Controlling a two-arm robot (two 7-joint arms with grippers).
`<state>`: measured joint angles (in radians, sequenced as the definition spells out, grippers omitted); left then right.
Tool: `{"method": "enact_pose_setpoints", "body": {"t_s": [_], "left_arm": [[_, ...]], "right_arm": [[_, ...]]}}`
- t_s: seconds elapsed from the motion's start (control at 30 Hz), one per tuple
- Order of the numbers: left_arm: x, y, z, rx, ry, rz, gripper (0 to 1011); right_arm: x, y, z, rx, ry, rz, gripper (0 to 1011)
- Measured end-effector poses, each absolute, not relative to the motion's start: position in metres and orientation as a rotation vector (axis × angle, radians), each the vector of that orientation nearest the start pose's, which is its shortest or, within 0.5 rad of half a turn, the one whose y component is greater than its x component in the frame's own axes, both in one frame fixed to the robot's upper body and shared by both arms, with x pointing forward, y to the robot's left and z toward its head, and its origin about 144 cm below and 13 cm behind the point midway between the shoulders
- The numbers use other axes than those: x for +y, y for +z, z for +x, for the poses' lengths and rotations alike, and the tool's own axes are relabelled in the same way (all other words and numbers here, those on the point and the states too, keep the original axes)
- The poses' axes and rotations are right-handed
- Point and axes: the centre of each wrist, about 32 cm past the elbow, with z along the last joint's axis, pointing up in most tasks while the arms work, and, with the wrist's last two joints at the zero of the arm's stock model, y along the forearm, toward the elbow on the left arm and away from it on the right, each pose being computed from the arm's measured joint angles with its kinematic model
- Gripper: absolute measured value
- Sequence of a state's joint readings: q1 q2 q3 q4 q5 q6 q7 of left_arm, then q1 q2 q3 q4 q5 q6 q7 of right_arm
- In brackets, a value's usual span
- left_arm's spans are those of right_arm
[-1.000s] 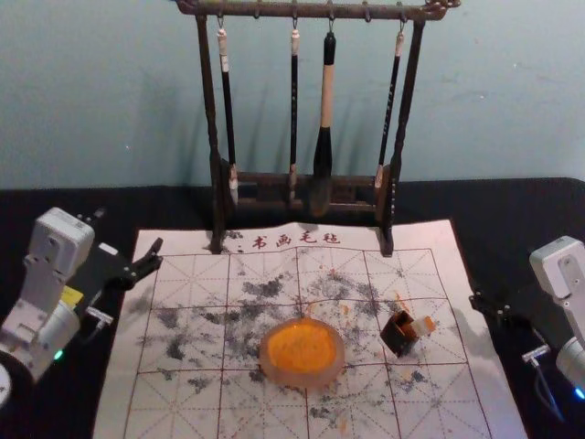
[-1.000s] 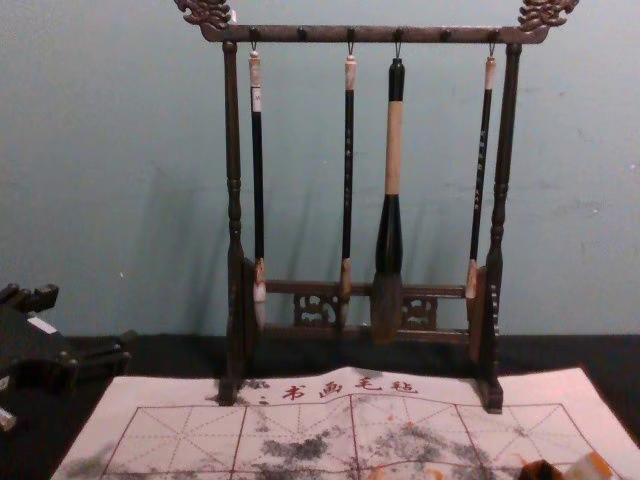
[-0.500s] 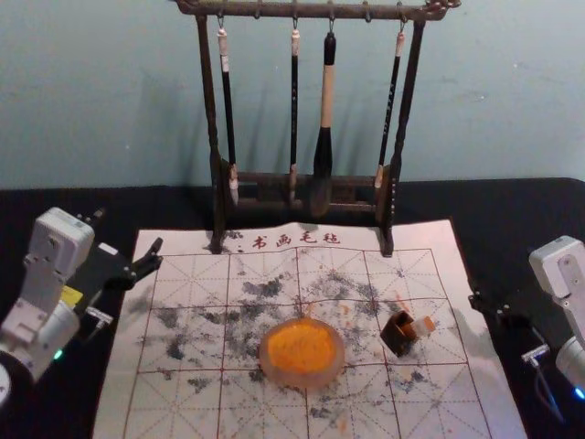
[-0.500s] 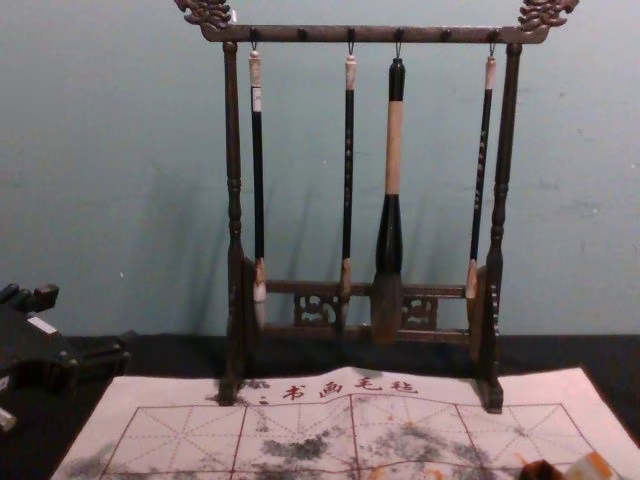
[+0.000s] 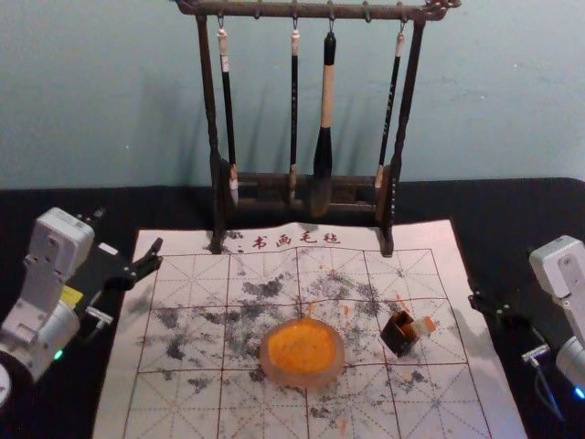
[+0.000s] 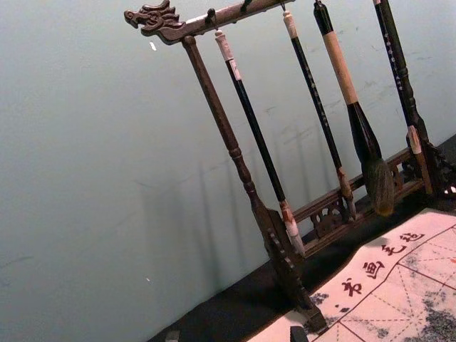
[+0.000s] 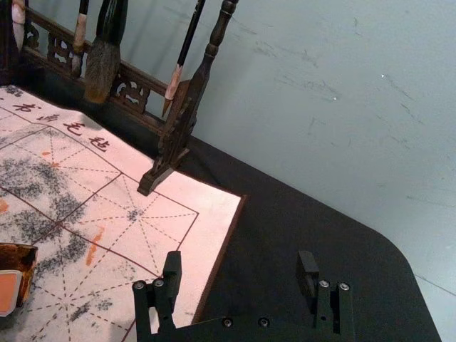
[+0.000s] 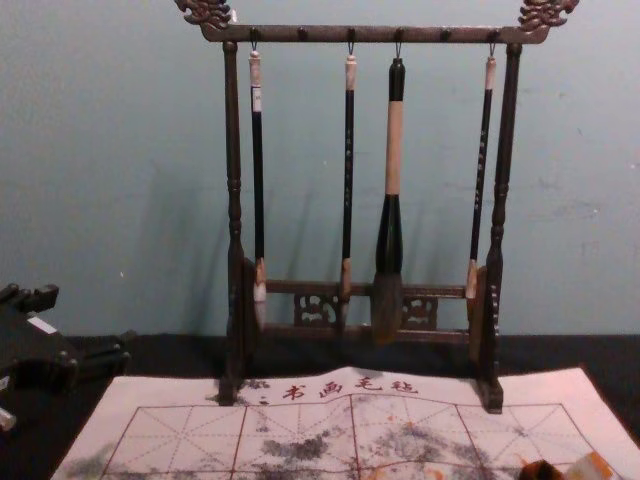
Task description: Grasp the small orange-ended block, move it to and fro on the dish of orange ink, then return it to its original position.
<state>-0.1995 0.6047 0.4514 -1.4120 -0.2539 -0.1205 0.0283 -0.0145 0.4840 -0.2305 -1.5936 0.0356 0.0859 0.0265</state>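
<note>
Black two-finger right gripper (image 7: 239, 262): spread, empty; right of round pale-rimmed orange-ink dish (image 5: 303, 378). Black left gripper (image 5: 129, 230): open, idle, dish's far left. Small dark brown orange-ended block (image 5: 421, 326): right of dish, orange end facing away from it; right arm nearer.

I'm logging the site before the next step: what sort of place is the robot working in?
Most likely a calligraphy or painting corner: brushes hang from a dark stand, a mat printed with grid squares and characters lies before it, and a dish of orange ink sits on the mat.
</note>
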Motion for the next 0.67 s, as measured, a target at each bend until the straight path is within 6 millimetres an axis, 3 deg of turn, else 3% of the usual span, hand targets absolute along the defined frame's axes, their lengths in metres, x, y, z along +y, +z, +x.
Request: {"method": "enact_pose_setpoints", "body": {"t_s": [0.67], "left_arm": [[0.3097, 1.1398, 0.4886, -0.285, 1.248, 0.304, 1002]], "right_arm": [[-0.2971, 1.1427, 0.4465, -0.234, -1.299, -0.449, 1000]]}}
